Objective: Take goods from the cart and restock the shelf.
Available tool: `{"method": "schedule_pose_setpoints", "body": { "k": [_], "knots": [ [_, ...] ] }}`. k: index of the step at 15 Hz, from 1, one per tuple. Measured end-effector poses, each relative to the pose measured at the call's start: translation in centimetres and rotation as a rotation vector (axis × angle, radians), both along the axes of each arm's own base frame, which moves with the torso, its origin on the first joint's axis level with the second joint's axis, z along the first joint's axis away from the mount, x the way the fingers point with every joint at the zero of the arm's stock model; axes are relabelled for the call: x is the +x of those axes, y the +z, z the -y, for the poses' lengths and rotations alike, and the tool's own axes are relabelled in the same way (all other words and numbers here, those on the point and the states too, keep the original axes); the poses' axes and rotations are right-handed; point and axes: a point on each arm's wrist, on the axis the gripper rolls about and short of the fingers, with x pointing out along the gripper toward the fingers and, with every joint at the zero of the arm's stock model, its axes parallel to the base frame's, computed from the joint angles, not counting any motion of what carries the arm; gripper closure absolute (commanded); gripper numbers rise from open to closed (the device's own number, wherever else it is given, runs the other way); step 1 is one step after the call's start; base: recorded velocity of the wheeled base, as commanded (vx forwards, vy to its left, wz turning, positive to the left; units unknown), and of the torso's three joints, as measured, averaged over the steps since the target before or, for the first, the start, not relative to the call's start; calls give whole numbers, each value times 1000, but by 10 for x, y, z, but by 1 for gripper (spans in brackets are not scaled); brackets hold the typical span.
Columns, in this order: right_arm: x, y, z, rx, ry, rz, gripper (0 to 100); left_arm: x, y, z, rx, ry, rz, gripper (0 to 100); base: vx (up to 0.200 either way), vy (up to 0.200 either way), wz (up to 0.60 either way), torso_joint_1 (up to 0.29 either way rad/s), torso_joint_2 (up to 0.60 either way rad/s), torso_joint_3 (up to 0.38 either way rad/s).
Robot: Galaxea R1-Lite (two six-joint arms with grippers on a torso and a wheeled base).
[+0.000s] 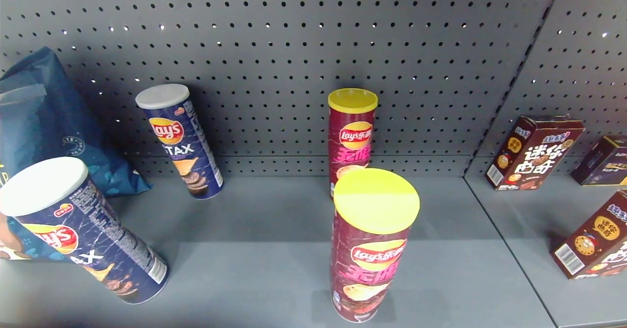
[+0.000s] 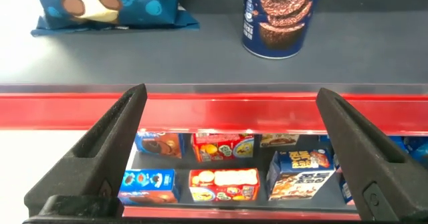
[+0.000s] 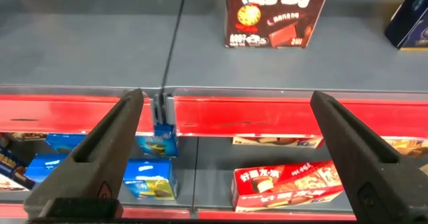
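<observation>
Grey pegboard-backed shelf [image 1: 274, 249], front maroon chip can [image 1: 370, 254] upright with yellow lid, rear maroon can [image 1: 351, 137] directly behind it, two navy white-lidded cans [image 1: 83, 230] [image 1: 181, 142] to its left, brown biscuit boxes [image 1: 534, 154] [image 1: 595, 242] to its right

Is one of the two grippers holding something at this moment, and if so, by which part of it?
Nothing is held. The left gripper and the right gripper are both open and empty, facing the red shelf edge.

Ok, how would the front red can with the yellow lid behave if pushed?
The front red can stands upright, tall and narrow, so a push near its yellow lid would likely tip it. Once down, its round body would probably roll on the flat shelf. Its glossy wall may slip when gripped.
</observation>
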Motion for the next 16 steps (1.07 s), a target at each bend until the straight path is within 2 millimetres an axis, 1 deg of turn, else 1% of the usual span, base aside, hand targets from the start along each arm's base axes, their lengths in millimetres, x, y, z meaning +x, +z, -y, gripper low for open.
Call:
{"method": "schedule_pose_setpoints", "body": {
  "k": [3, 15, 16],
  "knots": [
    [0, 0, 0, 0, -1, 0, 0, 0, 0, 0, 0, 1, 0, 0, 0, -200, 0, 2, 1, 2],
    [0, 0, 0, 0, 0, 0, 0, 0, 0, 0, -1, -2, 0, 0, 0, 0, 0, 0, 0, 0],
    [0, 0, 0, 0, 0, 0, 0, 0, 0, 0, -2, -3, 0, 0, 0, 200, 0, 2, 7, 2]
  ]
}}
